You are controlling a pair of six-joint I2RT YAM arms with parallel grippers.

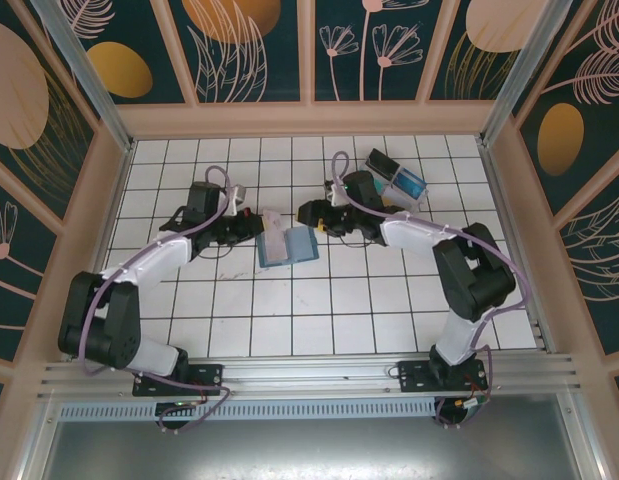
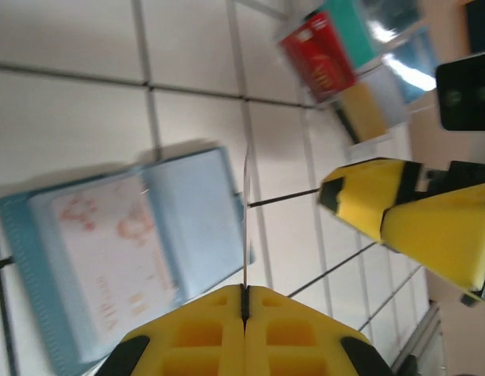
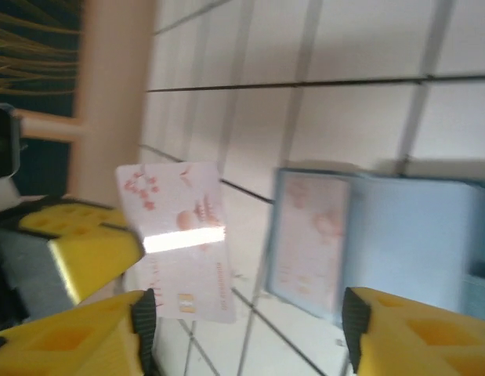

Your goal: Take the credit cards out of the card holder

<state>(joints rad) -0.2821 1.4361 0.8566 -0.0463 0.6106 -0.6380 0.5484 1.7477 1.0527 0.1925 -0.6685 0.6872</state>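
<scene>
1. Between the shut fingers of the left gripper (image 2: 244, 291) stands a pale pink-white card (image 3: 179, 243), pinched by one edge and held clear of the table (image 1: 289, 320), just beside the card holder.
2. Facing it, the right gripper (image 3: 247, 307) has its jaws wide apart with nothing between them. It hovers near the held card but, as far as I can see, does not touch it.
3. Below the two grippers, the card holder (image 2: 199, 211) lies open and flat on the white tiles near the middle of the table. It is a slim blue-grey wallet with both halves spread.
4. One half of it holds a second pale card (image 2: 117, 251) with a faint pink print, tucked into its inner pocket.
5. Farther off, toward the back right, a red-and-white card (image 2: 319, 56) rests at the clear tray (image 1: 397, 180). I cannot tell whether it lies in a compartment or across the top.
6. I judge the job to be well under way but unfinished. One card is out and in a grip, not yet set down, and the pocketed one remains to be drawn out.
</scene>
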